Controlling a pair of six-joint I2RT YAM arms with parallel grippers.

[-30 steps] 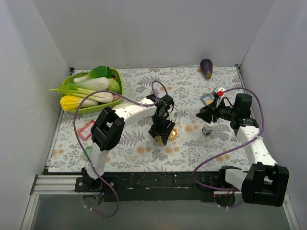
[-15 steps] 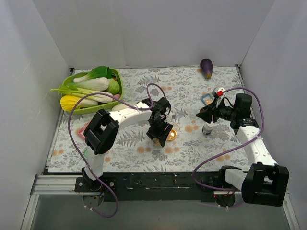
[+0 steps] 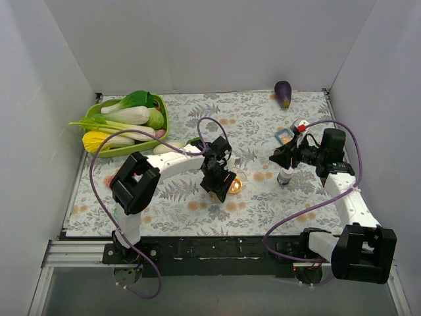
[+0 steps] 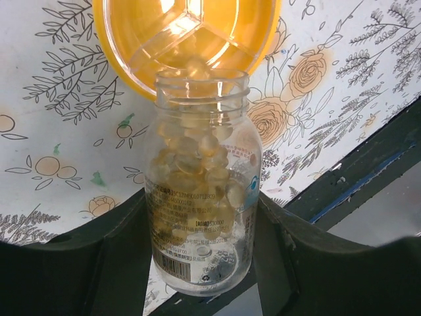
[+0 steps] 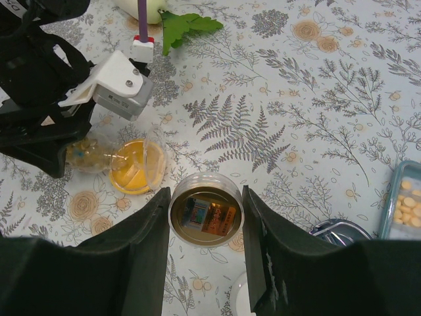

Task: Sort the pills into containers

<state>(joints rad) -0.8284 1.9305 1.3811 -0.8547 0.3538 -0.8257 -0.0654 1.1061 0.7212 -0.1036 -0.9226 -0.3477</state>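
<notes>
A: Where's the dish vs. the L arm?

B: The amber-orange translucent round dish (image 4: 220, 36), split into wedge compartments, sits just ahead of the left gripper (image 4: 204, 253) on the floral-print tabletop (image 4: 52, 131). Its fingers are closed around a clear plastic pill bottle (image 4: 200, 191), full of glossy pale-yellow gel capsules (image 4: 197, 148). The bottle's long axis points straight at the dish, open mouth over the near rim.

A: R arm?

B: Well apart, off to the right. The right gripper (image 5: 206, 220) is clamped on a small round labelled bottle (image 5: 206, 214), seen end-on. L is nearer, so the pour's prob. its job. Smooth caps may rush out.
</notes>
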